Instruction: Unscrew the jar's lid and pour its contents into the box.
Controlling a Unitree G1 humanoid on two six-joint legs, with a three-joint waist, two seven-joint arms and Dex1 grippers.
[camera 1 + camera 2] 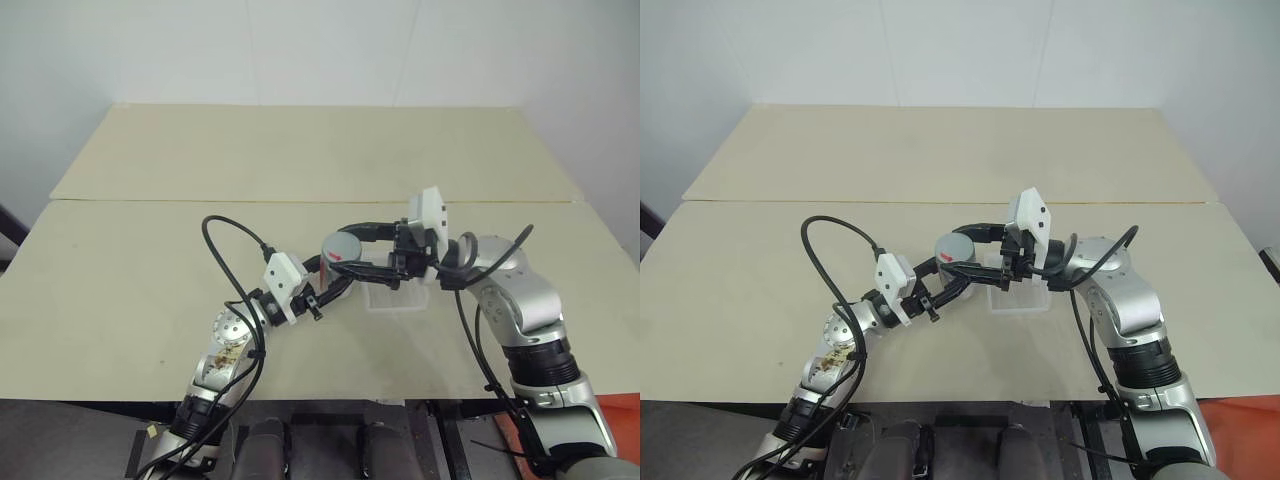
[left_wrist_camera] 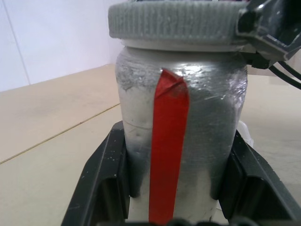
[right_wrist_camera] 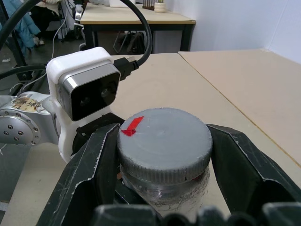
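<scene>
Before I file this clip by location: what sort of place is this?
Probably a lab or office workroom: plain white walls, a bare tan work table, and another desk with tangled cables beneath.

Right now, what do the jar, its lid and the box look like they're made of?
Jar: glossy silver-grey, looks painted or taped over, possibly glass or plastic beneath; a red strip runs down it.
Lid: matte grey, ribbed rim, probably plastic; small red mark on top.
Box: clear thin plastic, the table shows through.

Jar (image 2: 183, 141): silver-grey, 1 red vertical stripe. Lid (image 3: 163, 141): grey, ribbed edge, red mark at 10 o'clock. Table (image 1: 300, 160): pale beige. Box (image 1: 395, 298): clear.
</scene>
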